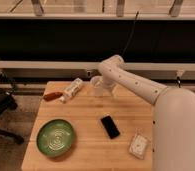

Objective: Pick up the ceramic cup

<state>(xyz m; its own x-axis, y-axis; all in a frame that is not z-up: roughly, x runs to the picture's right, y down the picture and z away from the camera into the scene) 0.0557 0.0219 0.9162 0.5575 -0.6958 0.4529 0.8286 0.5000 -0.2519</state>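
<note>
The ceramic cup [95, 83] is a small plain white cup at the back middle of the wooden table [86, 112]. My gripper [103, 89] is at the end of the white arm that reaches in from the right. It sits right at the cup's right side, touching or overlapping it. I cannot tell whether the cup stands on the table or is held just above it.
A white tube-shaped bottle [73, 90] lies left of the cup, with a red-handled tool [52, 95] beside it. A green plate [56, 136] sits front left, a black phone [110, 126] in the middle and a small white packet [139, 145] front right. A black chair [0, 102] stands left of the table.
</note>
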